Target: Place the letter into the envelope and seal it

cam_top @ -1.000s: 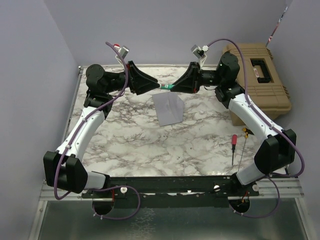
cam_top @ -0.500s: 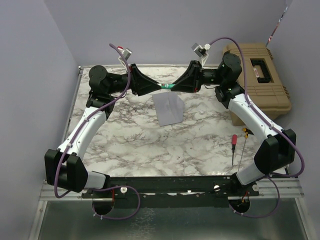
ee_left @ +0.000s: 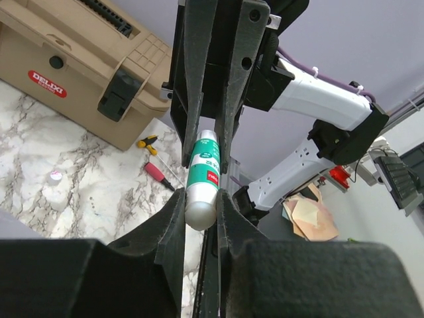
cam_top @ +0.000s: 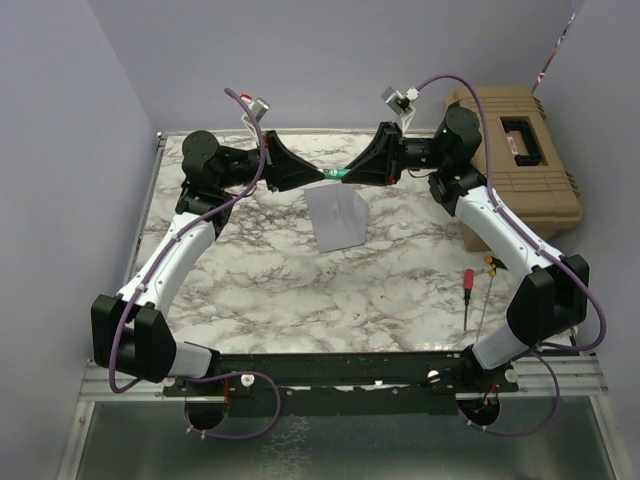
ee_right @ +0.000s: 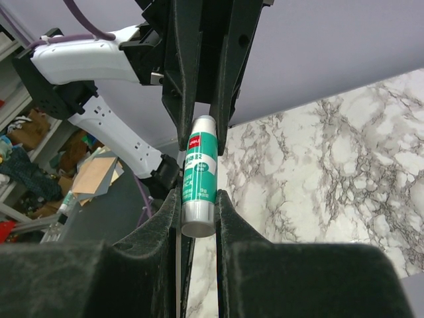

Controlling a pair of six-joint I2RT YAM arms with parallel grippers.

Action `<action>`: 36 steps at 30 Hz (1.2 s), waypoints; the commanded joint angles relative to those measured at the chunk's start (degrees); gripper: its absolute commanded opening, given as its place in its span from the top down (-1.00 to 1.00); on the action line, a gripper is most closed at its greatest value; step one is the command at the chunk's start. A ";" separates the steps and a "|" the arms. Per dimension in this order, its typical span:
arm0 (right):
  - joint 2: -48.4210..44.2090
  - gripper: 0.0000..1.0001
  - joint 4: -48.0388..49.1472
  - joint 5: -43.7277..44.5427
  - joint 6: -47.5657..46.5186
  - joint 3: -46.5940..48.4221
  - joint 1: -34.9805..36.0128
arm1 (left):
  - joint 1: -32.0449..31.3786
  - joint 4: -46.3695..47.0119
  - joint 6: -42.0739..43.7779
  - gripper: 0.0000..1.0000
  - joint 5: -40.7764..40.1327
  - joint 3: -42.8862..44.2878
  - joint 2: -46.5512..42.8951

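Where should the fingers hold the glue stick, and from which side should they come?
The glue stick hangs level between the left gripper and right gripper, each pinching one end. That probably suits it best: take an end, coming in along its axis, fingers closing across the round body.

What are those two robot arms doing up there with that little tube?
Both arms are holding one small green-and-white glue stick between them, up in the air. The left tool pinches one end and the right tool pinches the other. Down on the marble table, the flat grey-lavender paper envelope lies by itself, and neither arm touches it.
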 commanded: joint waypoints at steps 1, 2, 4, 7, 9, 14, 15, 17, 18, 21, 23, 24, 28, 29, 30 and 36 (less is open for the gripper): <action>0.26 0.98 -0.34 0.06 0.09 0.36 -0.18 | -0.27 0.97 1.01 1.00 -0.08 0.31 0.28; 0.02 0.88 0.60 0.69 1.00 -0.01 -0.24 | -0.21 0.97 1.30 1.00 -0.66 0.18 0.11; -0.45 0.57 5.50 3.65 5.66 -1.89 -0.18 | -0.27 0.97 2.01 1.00 -2.94 -0.14 -0.39; -1.15 -0.03 15.01 12.38 17.54 -6.42 -0.18 | -0.22 1.01 2.30 1.00 -9.03 -1.99 -2.03; -0.61 -0.21 23.69 16.47 28.78 -9.72 -0.19 | -0.31 1.68 1.91 1.00 -13.83 -3.65 -3.43; 1.95 -0.39 38.72 21.46 48.04 -13.33 -0.18 | -0.34 5.38 -0.03 1.00 -20.42 -6.73 -5.31; 2.18 -0.41 38.63 21.57 49.39 -12.97 -0.18 | -0.42 6.26 -0.34 1.00 -21.60 -7.41 -5.62; 2.04 -0.43 34.06 22.29 50.12 -11.94 -0.10 | -0.82 8.56 -0.71 1.00 -23.34 -8.81 -6.15; 1.94 -0.43 30.79 22.70 49.76 -11.37 -0.10 | -1.05 9.78 -0.77 1.00 -23.86 -9.17 -6.33; 1.83 -0.43 21.45 23.24 48.60 -9.82 -0.15 | -1.74 11.59 -0.06 1.00 -24.53 -9.16 -5.81; 2.18 -0.43 21.13 23.31 49.97 -9.72 -0.09 | -2.10 12.21 0.27 1.00 -24.41 -8.69 -5.00; 2.44 -0.43 21.25 22.96 50.81 -9.39 -0.09 | -2.39 12.55 0.32 1.00 -24.13 -8.40 -4.56; 3.80 -0.40 19.70 21.39 52.44 -6.99 -0.11 | -4.38 13.02 1.34 1.00 -23.72 -7.54 -2.96; 3.91 -0.39 19.29 21.40 52.31 -6.57 -0.15 | -4.87 13.01 1.53 1.00 -23.76 -7.52 -2.68; 4.01 -0.38 18.52 21.41 51.91 -6.09 -0.06 | -5.34 13.03 1.60 1.00 -23.84 -7.57 -2.34; 4.20 -0.32 19.20 20.36 53.55 -4.96 0.39 | -6.13 13.01 1.41 1.00 -25.94 -8.51 -2.00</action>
